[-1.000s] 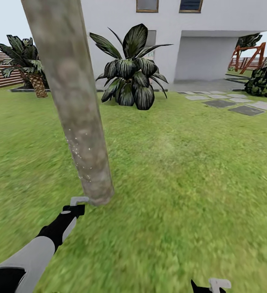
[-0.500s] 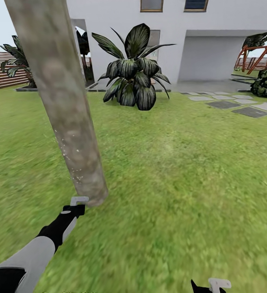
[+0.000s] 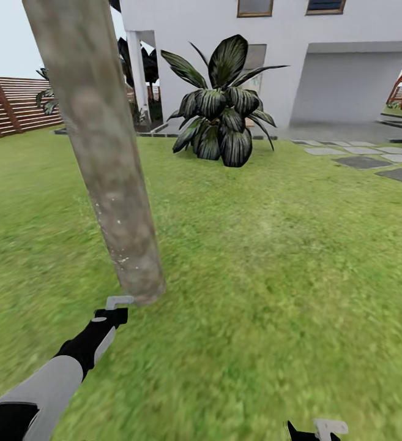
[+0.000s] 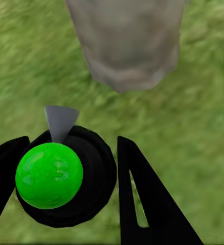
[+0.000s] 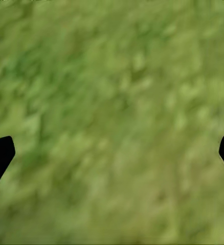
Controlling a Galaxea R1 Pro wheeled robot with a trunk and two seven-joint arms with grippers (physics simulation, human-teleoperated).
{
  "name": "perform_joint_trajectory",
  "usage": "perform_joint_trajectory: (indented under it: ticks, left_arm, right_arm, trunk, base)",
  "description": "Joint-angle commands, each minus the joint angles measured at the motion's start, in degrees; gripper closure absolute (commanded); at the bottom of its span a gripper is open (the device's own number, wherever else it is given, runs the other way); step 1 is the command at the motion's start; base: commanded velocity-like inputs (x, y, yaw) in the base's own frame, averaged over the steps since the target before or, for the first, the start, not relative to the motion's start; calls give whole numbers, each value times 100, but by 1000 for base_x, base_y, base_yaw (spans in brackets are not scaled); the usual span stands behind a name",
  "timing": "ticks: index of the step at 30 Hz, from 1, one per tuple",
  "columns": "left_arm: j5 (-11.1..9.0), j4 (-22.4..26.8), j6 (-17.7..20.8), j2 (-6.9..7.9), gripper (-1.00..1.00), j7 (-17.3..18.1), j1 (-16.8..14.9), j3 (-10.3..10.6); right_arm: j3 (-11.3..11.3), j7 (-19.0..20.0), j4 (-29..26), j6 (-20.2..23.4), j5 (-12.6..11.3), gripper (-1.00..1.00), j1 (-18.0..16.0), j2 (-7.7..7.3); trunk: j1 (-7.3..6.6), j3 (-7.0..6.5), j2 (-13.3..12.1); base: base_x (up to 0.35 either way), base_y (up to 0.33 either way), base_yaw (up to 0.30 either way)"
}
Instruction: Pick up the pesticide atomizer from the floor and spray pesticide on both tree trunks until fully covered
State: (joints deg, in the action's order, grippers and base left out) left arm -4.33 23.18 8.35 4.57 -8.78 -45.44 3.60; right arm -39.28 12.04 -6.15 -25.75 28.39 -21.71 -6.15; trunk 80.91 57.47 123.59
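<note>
Left gripper (image 3: pixel 112 312), head view: clamped on atomizer (image 3: pixel 119 301), pale nozzle just beside trunk (image 3: pixel 106 153) base, on grass (image 3: pixel 274 275). Left wrist view: atomizer (image 4: pixel 66 173) black, green ball on it, grey nozzle facing trunk (image 4: pixel 127 41). Right wrist view: right gripper (image 5: pixel 112 153) fingers wide, above grass (image 5: pixel 112 102).

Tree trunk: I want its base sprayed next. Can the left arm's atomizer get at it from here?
Probably yes. The left gripper holds the atomizer with its nozzle aimed at the trunk base close ahead; only grass lies between.
</note>
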Motion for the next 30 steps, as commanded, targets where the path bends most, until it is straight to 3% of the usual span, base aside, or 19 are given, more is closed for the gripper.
perform_joint_trajectory:
  ticks: [1, 7, 23, 30]
  left_arm:
    - [2, 2, 0, 0, 100, -1, 0, 1]
    - [1, -6, 0, -7, 100, -1, 0, 1]
    - [-3, -6, 0, -9, 100, -1, 0, -6]
    - [-6, -6, 0, -8, 100, -1, 0, -8]
  right_arm:
    - [0, 0, 0, 0, 0, -100, 0, 0]
    - [0, 0, 0, 0, 0, -100, 0, 0]
    - [0, 0, 0, 0, 0, -100, 0, 1]
    - [0, 0, 0, -1, 0, -100, 0, 0]
  trunk:
    - [0, 0, 0]
    - [0, 0, 0]
    - [0, 0, 0]
    - [0, 0, 0]
  base:
    - [0, -280, 6]
    - [21, -280, 65]
    - [129, -270, 269]
    - [167, -256, 42]
